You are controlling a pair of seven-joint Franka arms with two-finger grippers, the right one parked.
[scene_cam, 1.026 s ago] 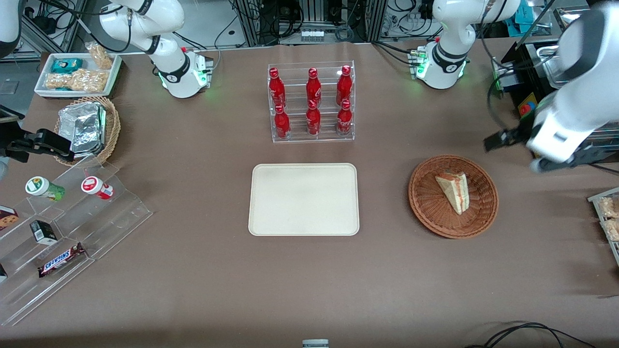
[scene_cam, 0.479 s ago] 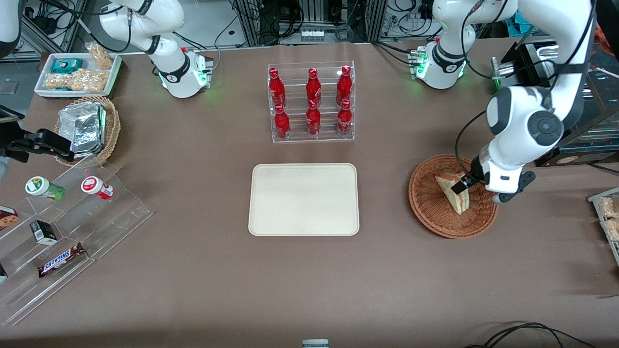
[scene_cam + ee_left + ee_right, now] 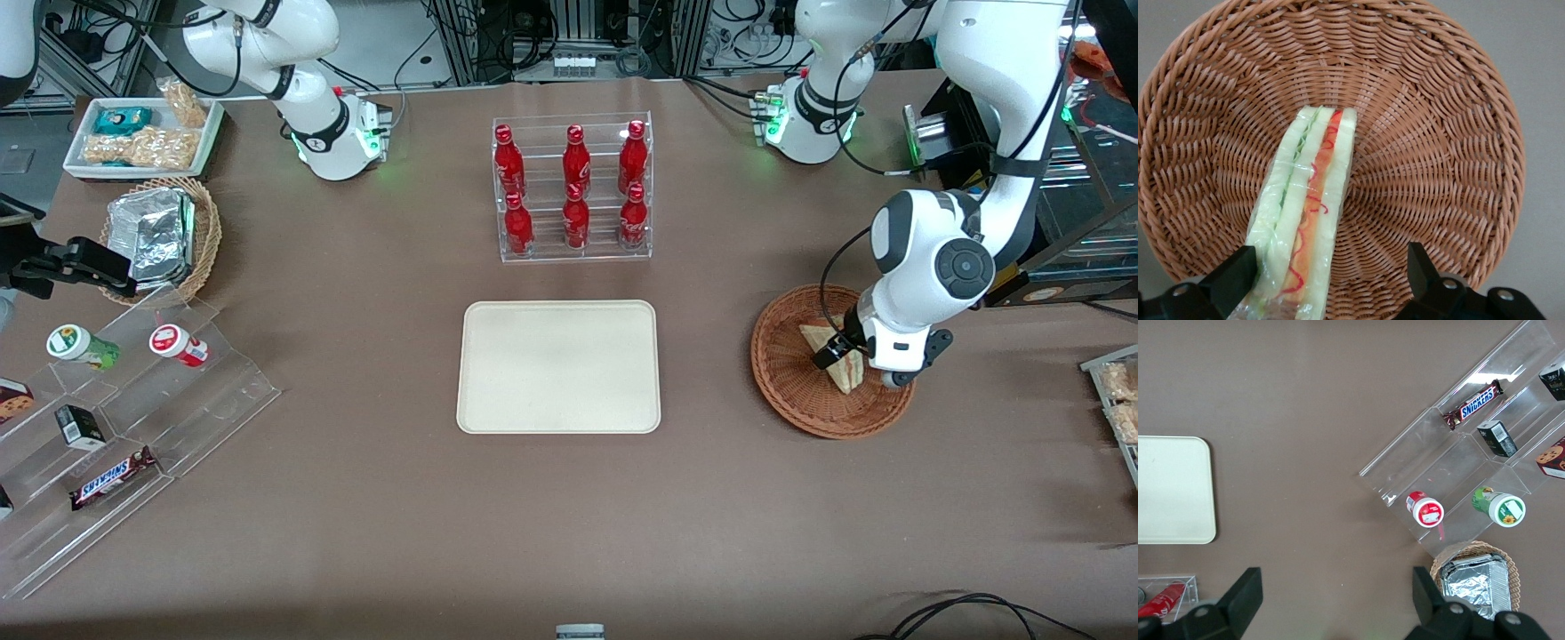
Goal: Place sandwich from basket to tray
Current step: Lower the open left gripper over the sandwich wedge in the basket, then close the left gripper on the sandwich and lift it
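The left arm's gripper (image 3: 1328,267) hovers above the wicker basket (image 3: 782,391) with its fingers (image 3: 1231,280) spread apart, one above the bread face of the sandwich (image 3: 1308,220), the other well clear over bare weave — nothing is clamped yet. The sandwich wedge (image 3: 840,356) lies in the basket, cut edge up toward the wrist camera, showing green and orange-red filling between pale bread under what looks like clear film. It is likely light and soft; the film may be slippery, and a hard squeeze would crush the bread, so a gentle pinch across the two flat bread faces near the thick end seems best. The basket rim is low but must be cleared on the lift. The cream tray (image 3: 558,366) sits toward the counter's middle, bare, with open tabletop between it and the basket; the rack of red bottles (image 3: 573,191) stands nearer the counter's robot-side edge, off a direct path.
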